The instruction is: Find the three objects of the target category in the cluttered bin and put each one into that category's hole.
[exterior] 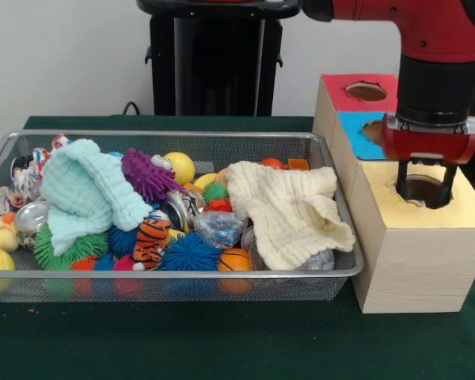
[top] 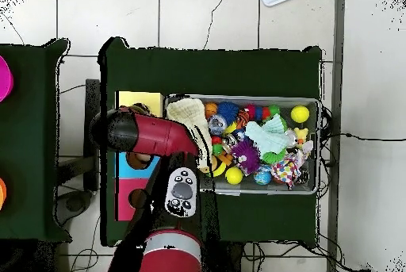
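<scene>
A: Where is the bin (exterior: 174, 273)?
B: On the dark green tabletop (exterior: 222, 340), its long side running left to right in the front view, one short end just beside the wood boxes. In the overhead view a white tiled floor (top: 206, 15) surrounds the tabletop, and the front view has a pale wall (exterior: 63, 55) behind.

A: And the printed cloths?
B: One patterned piece (exterior: 28, 170) shows at the bin's far left corner, partly hidden. The mint cloth (exterior: 83, 194) lies left of the bin's middle; the cream cloth (exterior: 289, 210) lies at the end beside the boxes. Balls and spiky toys fill the space between them.

A: The yellow hole (exterior: 423, 190)?
B: On top of the box nearest the bin's front corner, facing up; the blue (exterior: 360, 134) and red (exterior: 364, 91) tops lie behind it.

A: The hand (exterior: 425, 180)?
B: Directly over the yellow hole, fingers spread, nothing between them.
</scene>
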Available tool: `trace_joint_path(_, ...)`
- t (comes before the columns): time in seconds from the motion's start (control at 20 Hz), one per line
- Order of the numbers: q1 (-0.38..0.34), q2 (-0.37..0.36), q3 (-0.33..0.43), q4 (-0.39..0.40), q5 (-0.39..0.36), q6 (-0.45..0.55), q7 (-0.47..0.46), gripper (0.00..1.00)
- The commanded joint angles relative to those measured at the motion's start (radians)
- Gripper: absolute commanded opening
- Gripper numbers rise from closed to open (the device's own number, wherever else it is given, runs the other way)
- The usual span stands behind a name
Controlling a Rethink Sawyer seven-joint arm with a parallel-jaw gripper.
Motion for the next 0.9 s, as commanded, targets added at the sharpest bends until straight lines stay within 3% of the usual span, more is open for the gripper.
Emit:
trace_joint_path(0.05,0.009,-0.083,-0.002,0.041,-0.022,0.270,0.163,1.00)
trace_joint_path(0.9,-0.031,-0.180,0.006,0.103,-0.049,0.327,0.100,1.00)
